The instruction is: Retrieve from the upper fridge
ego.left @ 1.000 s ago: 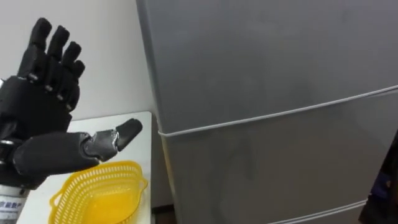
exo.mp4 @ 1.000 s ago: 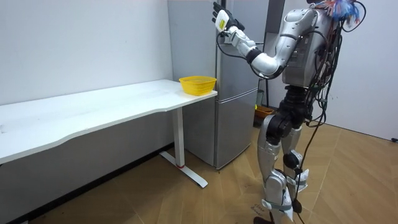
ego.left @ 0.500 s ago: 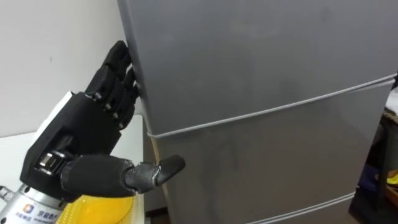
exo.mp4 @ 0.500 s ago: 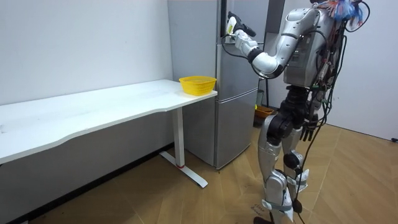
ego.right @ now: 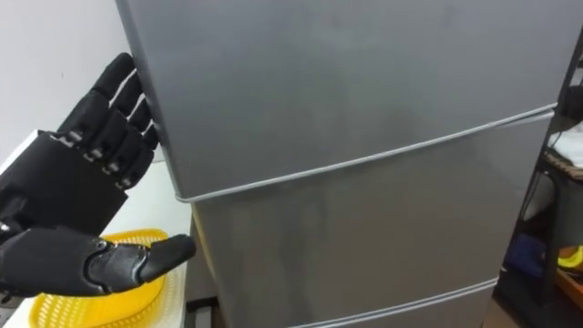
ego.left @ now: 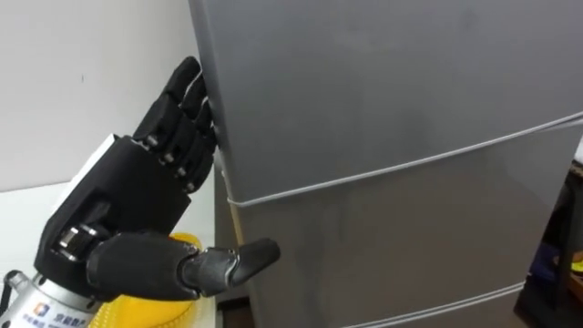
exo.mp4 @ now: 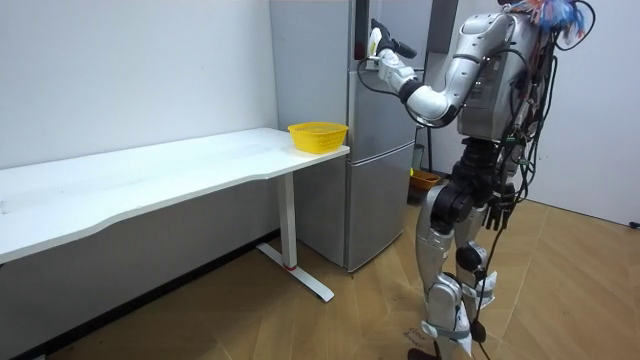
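Upper fridge door (ego.left: 383, 82): shut, contents hidden. Left hand (ego.left: 137, 210): spread wide, empty. Its fingertips (ego.left: 193, 77) have come from open air to the door's left edge, so pulling can begin. Yellow basket (ego.right: 64, 305): near left.

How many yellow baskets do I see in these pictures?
1. The yellow basket stands on the end of the white table, next to the fridge; in the eye views the left robot hand partly covers it. The fridge is shut, so its inside is hidden.
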Controlling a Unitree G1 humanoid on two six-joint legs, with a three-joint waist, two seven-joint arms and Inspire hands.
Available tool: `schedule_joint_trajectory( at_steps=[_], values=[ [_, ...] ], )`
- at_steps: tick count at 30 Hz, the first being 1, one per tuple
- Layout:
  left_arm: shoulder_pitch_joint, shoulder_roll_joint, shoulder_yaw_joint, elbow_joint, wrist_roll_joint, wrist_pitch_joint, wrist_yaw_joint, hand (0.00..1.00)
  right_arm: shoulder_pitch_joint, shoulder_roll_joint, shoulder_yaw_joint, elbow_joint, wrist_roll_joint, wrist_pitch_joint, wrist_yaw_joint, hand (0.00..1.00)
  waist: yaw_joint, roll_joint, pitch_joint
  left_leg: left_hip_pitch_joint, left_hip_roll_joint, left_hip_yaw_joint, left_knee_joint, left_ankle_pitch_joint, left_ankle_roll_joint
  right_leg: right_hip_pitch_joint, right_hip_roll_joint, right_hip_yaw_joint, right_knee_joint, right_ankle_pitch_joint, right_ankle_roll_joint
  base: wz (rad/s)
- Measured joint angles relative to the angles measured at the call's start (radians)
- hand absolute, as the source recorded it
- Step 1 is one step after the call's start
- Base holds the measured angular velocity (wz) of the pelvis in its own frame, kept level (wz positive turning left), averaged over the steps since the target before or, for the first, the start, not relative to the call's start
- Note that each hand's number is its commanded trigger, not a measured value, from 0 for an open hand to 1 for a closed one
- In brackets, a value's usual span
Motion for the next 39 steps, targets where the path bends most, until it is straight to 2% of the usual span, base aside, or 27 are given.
schedule_joint_trajectory(
  at_steps=[4, 9, 15, 17, 22, 23, 24, 25, 26, 28, 39],
  values=[
    [0.000, 0.002, 0.019, 0.000, -0.019, 0.002, 0.005, 1.00, -0.004, -0.001, 0.000, 0.003, 0.000, 0.010, 0.022, 0.00, 0.017, 0.005, -0.0029, -0.006, 0.000, -0.001, 0.009, 0.000, 0.000, 0.003, -0.002, 0.000, 0.001, 0.000, 0.000, 0.07],
    [-0.001, 0.002, 0.014, -0.002, -0.064, 0.002, -0.004, 1.00, -0.022, -0.003, 0.000, 0.003, 0.000, 0.021, 0.038, 0.00, 0.018, 0.014, -0.0058, -0.005, 0.000, 0.000, 0.010, 0.000, 0.000, 0.003, -0.003, -0.003, 0.001, 0.000, 0.000, 0.05],
    [-0.043, 0.007, -0.022, -0.002, -0.098, 0.005, -0.046, 1.00, -0.024, -0.017, 0.000, 0.000, -0.001, 0.022, 0.050, 0.00, 0.013, 0.020, -0.0056, 0.001, 0.000, 0.008, 0.013, 0.000, 0.000, 0.004, -0.003, 0.002, 0.001, 0.000, 0.000, -0.03],
    [-0.061, 0.027, -0.055, -0.003, -0.110, 0.005, -0.072, 1.00, -0.022, -0.022, -0.003, 0.001, -0.002, 0.023, 0.049, 0.00, 0.007, 0.020, -0.0057, 0.001, 0.000, 0.009, 0.014, 0.000, 0.000, 0.004, -0.003, 0.003, 0.001, 0.000, 0.000, 0.00],
    [-0.066, 0.034, -0.103, -0.023, -0.143, 0.006, -0.122, 0.59, -0.025, -0.023, -0.003, 0.000, -0.003, 0.028, 0.045, 0.00, -0.011, 0.024, -0.0084, 0.003, 0.001, 0.009, 0.014, 0.000, 0.000, 0.003, -0.003, 0.005, 0.003, 0.000, 0.000, 0.00],
    [-0.066, 0.035, -0.110, -0.024, -0.144, 0.006, -0.128, 0.47, -0.025, -0.023, -0.003, 0.000, -0.003, 0.028, 0.045, 0.00, -0.011, 0.024, -0.0081, 0.003, 0.001, 0.009, 0.014, 0.000, 0.000, 0.003, -0.003, 0.005, 0.003, 0.000, 0.000, 0.00],
    [-0.066, 0.037, -0.116, -0.026, -0.144, 0.008, -0.142, 0.05, -0.026, -0.023, -0.003, 0.000, -0.003, 0.029, 0.043, 0.00, -0.012, 0.023, -0.0074, 0.002, 0.001, 0.009, 0.014, 0.000, 0.000, 0.003, -0.003, 0.005, 0.003, 0.000, -0.001, 0.00],
    [-0.066, 0.044, -0.121, -0.027, -0.143, 0.013, -0.153, 0.00, -0.026, -0.023, -0.003, -0.001, -0.003, 0.030, 0.041, 0.00, -0.014, 0.022, -0.0068, 0.002, 0.001, 0.010, 0.014, 0.000, 0.000, 0.002, -0.003, 0.005, 0.003, -0.001, -0.001, 0.00],
    [-0.066, 0.060, -0.132, -0.027, -0.143, 0.020, -0.160, 0.00, -0.026, -0.023, -0.003, -0.001, -0.003, 0.031, 0.039, 0.00, -0.016, 0.021, -0.0062, 0.002, 0.001, 0.010, 0.014, 0.000, 0.000, 0.002, -0.003, 0.005, 0.003, -0.001, -0.001, 0.00],
    [-0.066, 0.069, -0.148, -0.027, -0.141, 0.027, -0.173, 0.00, -0.026, -0.023, -0.003, -0.001, -0.003, 0.031, 0.038, 0.00, -0.017, 0.019, -0.0051, 0.001, 0.000, 0.010, 0.013, 0.000, 0.000, 0.002, -0.003, 0.005, 0.001, -0.001, -0.001, 0.00],
    [-0.066, 0.070, -0.153, -0.030, -0.141, 0.027, -0.228, 0.00, -0.053, -0.024, -0.003, 0.004, -0.003, 0.030, 0.036, 0.00, -0.016, 0.016, -0.0032, 0.001, 0.000, 0.012, 0.013, 0.000, 0.000, 0.003, -0.003, 0.005, 0.000, -0.001, -0.001, 0.00]
  ],
)
